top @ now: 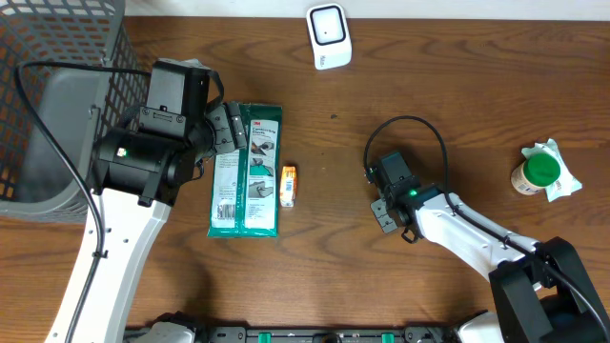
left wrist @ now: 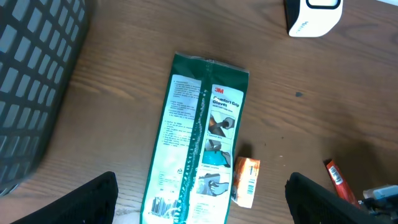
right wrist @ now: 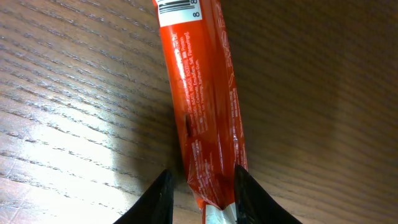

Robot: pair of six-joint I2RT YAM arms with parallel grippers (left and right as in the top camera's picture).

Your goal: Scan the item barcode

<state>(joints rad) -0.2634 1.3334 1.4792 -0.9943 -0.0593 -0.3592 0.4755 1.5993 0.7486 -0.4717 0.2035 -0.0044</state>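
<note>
The right gripper is straddling one end of a red packet lying flat on the wooden table. One finger is sitting just beside one edge and the other is resting against the opposite edge; whether the jaws are truly pinching the wrapper cannot be told from the wrist view. The packet's barcode is showing at the other end, face up and clear of the fingers. This arm is working right of the table's middle, and the item is not yet off the wood, so the pick-up step appears to be the one in hand. The next move is calling for a firm pinch, a lift and a carry toward the far edge, where a white scanner is standing, left of the gripper's present spot. The wrist will need to be turning so the printed bars are facing the scanner's window. A loose hold on the slick-looking wrapper could let it slip or swing on the way. The left gripper is hovering wide open and empty above a green glove pack on the table's left side, with a small orange box lying just beside the pack's right edge. A wire basket is sitting in the far left corner, and a green-capped bottle is standing at the right edge, well apart from the work.
</note>
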